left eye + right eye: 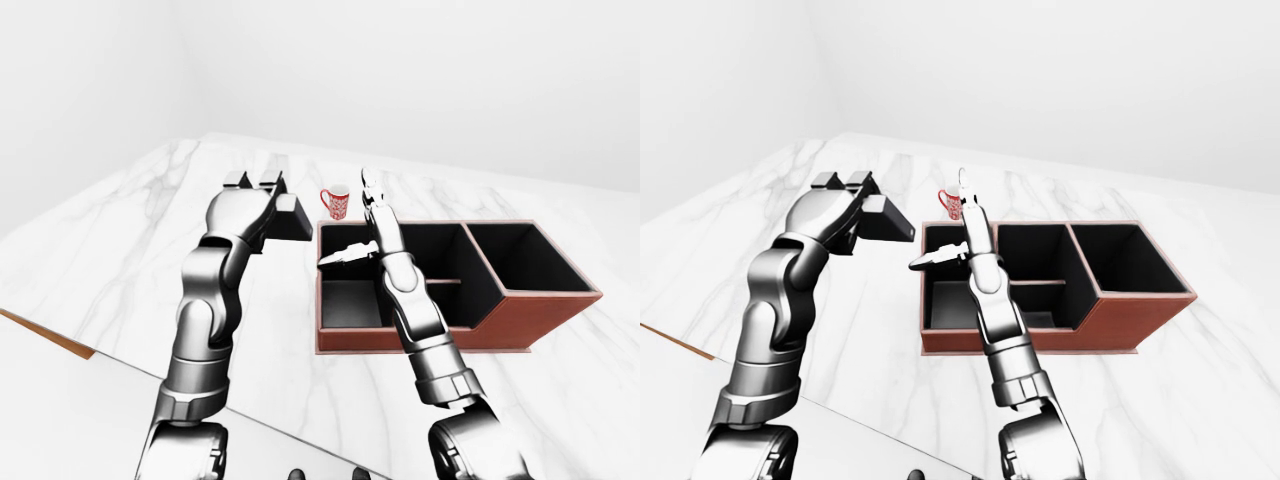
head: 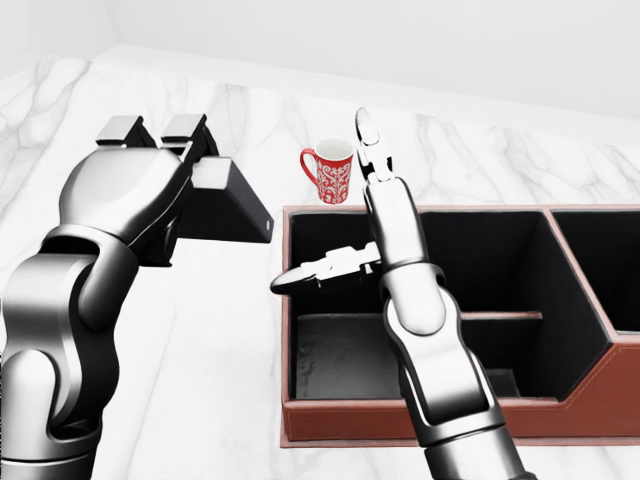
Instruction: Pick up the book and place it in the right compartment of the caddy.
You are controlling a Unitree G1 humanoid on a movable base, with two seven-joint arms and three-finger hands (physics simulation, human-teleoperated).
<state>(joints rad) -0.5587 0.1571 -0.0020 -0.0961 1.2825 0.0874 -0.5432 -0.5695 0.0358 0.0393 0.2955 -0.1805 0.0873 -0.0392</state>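
Left-eye view: the left hand (image 1: pixel 262 195) is gripping the dark book (image 1: pixel 291 220) with its fingers curled round it, holding it above the marble table (image 1: pixel 120 250), just left of the caddy (image 1: pixel 520 320). The right hand (image 1: pixel 362 225) is hanging over the caddy's left end with fingers spread and nothing in them.

Head view: the book (image 2: pixel 225 210) is sitting clear of the table in the left hand (image 2: pixel 160 150), tilted, its lower corner near the caddy's (image 2: pixel 350 425) left wall. One right finger (image 2: pixel 310 270) is pointing left across that wall, another up toward the red mug (image 2: pixel 330 170).

Right-eye view: the caddy's right compartment (image 1: pixel 1125 260) is showing only black lining.
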